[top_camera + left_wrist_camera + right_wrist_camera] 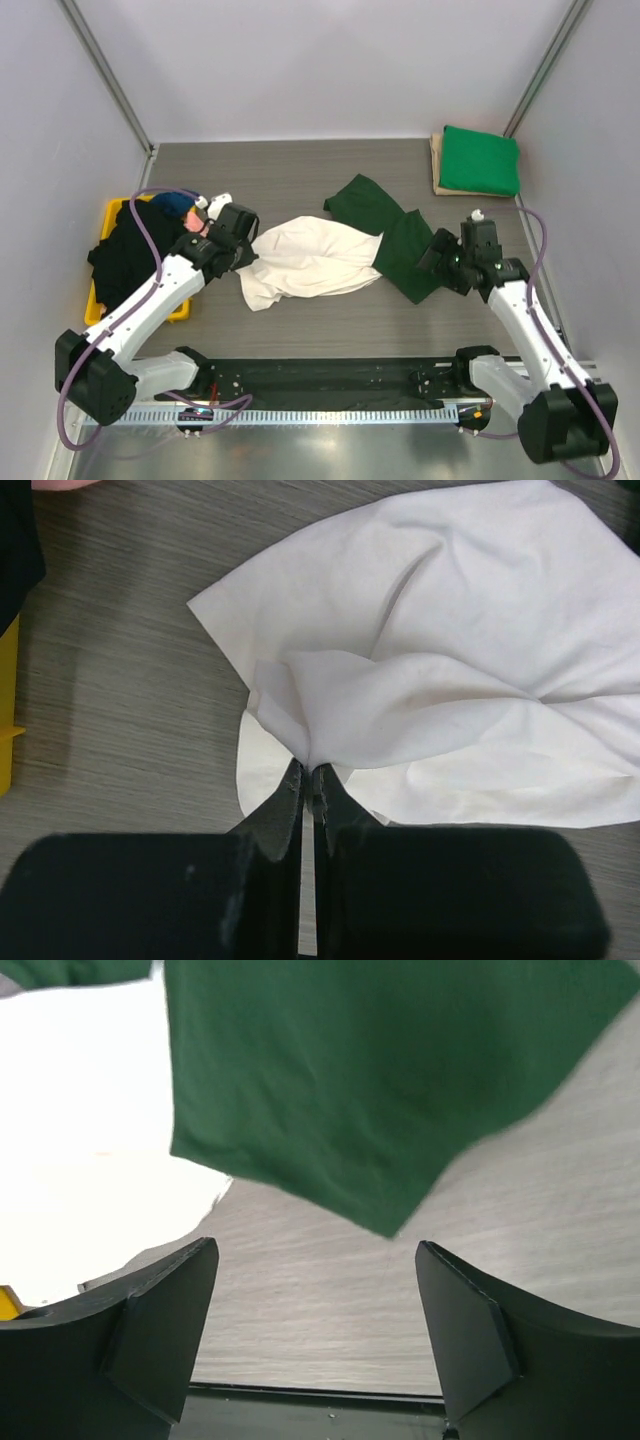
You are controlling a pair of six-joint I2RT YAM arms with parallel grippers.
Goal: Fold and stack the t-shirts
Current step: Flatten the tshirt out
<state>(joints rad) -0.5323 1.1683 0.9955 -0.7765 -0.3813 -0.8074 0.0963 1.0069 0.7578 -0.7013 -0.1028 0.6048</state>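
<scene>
Left edge: yellow tray [181, 310] heaped with dark t-shirts [125, 255], blue and pink bits on top, hard to separate from above. Mid-table: cream t-shirt [310, 258], crumpled. Pinched tight on its left edge: left gripper [308, 775], clear only in left wrist view. Beside dark green sleeve [350, 1080]: right gripper [315, 1250], spread wide, apparently not touching. Far right corner: bright green t-shirt [480, 160] folded on tan board [437, 170].
</scene>
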